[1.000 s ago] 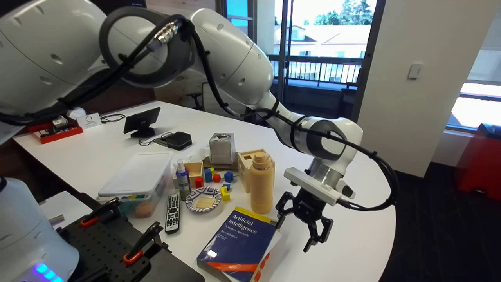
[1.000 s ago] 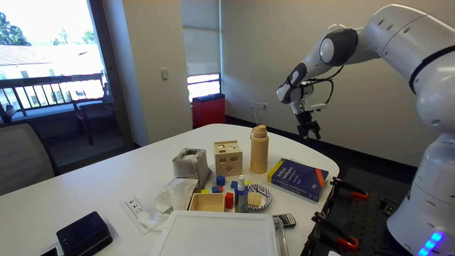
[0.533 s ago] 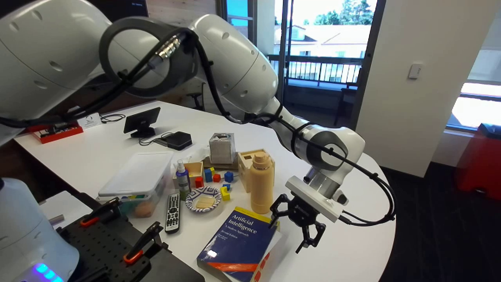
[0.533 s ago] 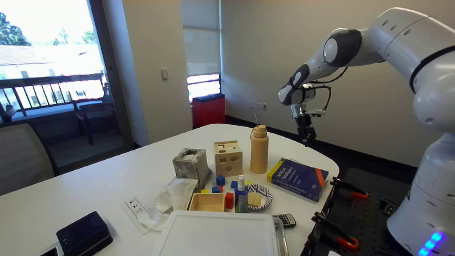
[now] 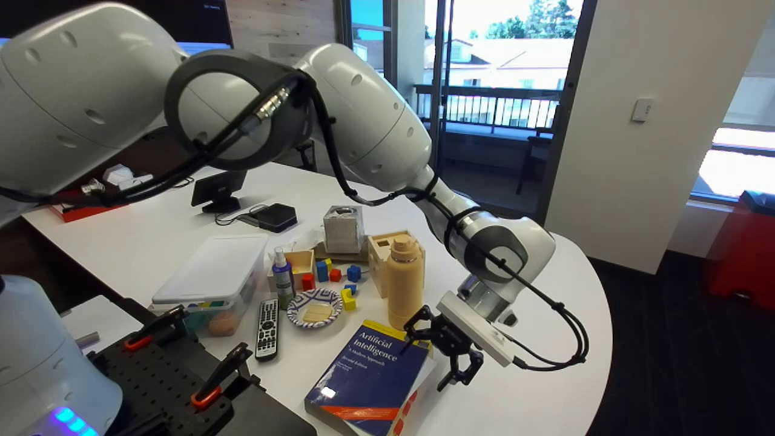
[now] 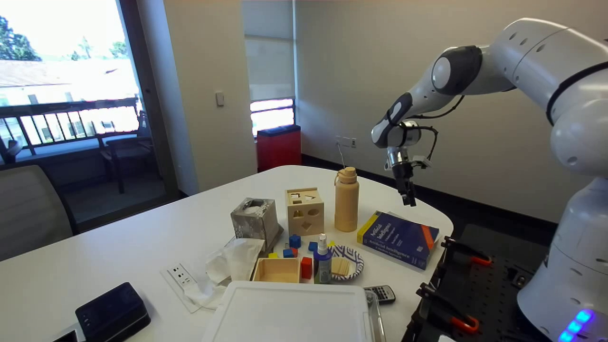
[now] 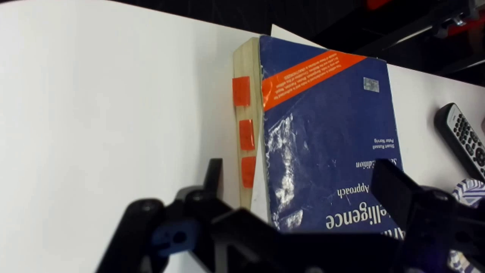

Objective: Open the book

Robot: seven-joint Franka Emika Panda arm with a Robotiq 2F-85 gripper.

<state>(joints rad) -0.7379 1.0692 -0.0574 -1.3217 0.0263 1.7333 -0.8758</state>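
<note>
The book [image 5: 363, 378] is thick, with a dark blue cover, white text, a yellow band and an orange stripe. It lies closed and flat near the table's edge and also shows in an exterior view [image 6: 399, 237]. In the wrist view, the book [image 7: 326, 125] shows its cream page edge with red tabs and a white sheet jutting out. My gripper [image 5: 422, 369] is open and empty, above the page-edge side. It also shows in an exterior view [image 6: 409, 203]. In the wrist view my gripper [image 7: 299, 165] has one finger over the cover and one beyond the page edge.
A tan bottle [image 5: 404, 287] stands close to the book's yellow end, with a wooden shape box [image 6: 305, 213] beside it. A patterned plate [image 5: 296, 312], a remote [image 5: 267, 330], a spray bottle [image 5: 283, 278] and a lidded bin [image 5: 209, 266] stand farther off.
My gripper has come down and moved closer to the book, shifting left in an exterior view, and has turned a little. It stays open. The book has not moved.
</note>
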